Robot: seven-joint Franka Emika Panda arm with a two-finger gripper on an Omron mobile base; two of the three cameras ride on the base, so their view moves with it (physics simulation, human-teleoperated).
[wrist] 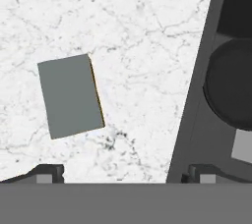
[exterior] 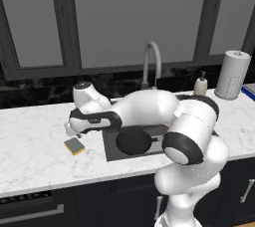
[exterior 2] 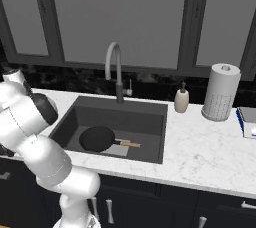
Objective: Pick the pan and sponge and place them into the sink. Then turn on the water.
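The grey-topped sponge lies flat on the marble counter, just left of the sink. My gripper hovers above the counter beside it, open, with nothing between the fingers. In the hand view the sponge sits left of the gap's centre line. The black pan rests on the sink floor, with its wooden handle pointing right. The gooseneck faucet stands behind the basin, and no water is running.
A beige soap bottle and a paper towel roll stand on the counter right of the sink. A blue-edged item lies at the far right. Dark windows back the counter.
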